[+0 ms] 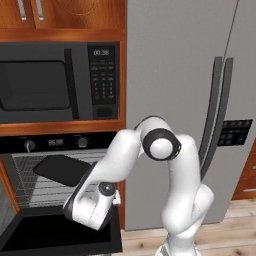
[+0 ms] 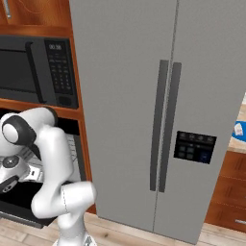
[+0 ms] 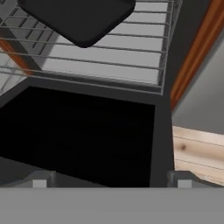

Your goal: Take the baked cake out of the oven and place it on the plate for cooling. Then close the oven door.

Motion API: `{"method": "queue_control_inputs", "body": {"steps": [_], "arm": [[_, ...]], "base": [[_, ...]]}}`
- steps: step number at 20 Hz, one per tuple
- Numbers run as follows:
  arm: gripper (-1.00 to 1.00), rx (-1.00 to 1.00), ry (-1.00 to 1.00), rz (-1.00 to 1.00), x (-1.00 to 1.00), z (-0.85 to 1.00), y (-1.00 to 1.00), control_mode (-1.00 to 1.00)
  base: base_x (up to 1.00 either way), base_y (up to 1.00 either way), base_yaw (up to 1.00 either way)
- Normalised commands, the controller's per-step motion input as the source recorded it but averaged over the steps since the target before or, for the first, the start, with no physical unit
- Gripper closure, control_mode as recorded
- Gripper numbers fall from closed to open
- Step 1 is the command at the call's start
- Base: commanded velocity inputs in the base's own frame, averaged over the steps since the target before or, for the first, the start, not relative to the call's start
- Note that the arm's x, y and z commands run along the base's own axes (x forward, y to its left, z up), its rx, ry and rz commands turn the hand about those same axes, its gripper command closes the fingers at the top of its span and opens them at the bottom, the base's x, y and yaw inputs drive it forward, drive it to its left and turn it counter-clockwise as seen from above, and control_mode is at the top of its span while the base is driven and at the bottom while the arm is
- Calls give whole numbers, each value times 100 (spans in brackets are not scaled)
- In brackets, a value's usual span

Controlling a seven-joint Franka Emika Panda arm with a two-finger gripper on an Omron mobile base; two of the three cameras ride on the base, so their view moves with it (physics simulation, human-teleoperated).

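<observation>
Nearest me, my jaws (image 3: 111,178) stand spread wide above the lowered oven door (image 3: 83,135). I cannot find the cake; a dark tray (image 3: 78,17) lies on the rack, upper left of the frame.

On count: one oven (image 1: 50,172) with two knobs (image 1: 30,145) and one dark tray (image 1: 62,168), one microwave (image 1: 60,82), one two-door refrigerator (image 2: 163,110) with two handles (image 2: 163,125), one robot arm (image 1: 170,180).

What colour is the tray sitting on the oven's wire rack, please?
The tray is black, flat with rounded corners, resting on the oven rack; the left base view shows it best.
</observation>
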Motion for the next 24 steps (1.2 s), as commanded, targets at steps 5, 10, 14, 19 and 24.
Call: {"method": "queue_control_inputs", "body": {"steps": [5,10,14,19,24], "arm": [[-100,-16,-13,-15,17,-15,63,-100],[-100,-18,-18,-17,21,-15,68,-100],[-100,-19,-24,-17,16,-20,59,-100],[-100,-17,-27,-16,5,-28,55,-100],[-100,-11,-24,-15,-16,-28,56,-100]], "base": [[0,0,0],[0,0,0],[0,0,0],[0,0,0],[0,0,0]]}}
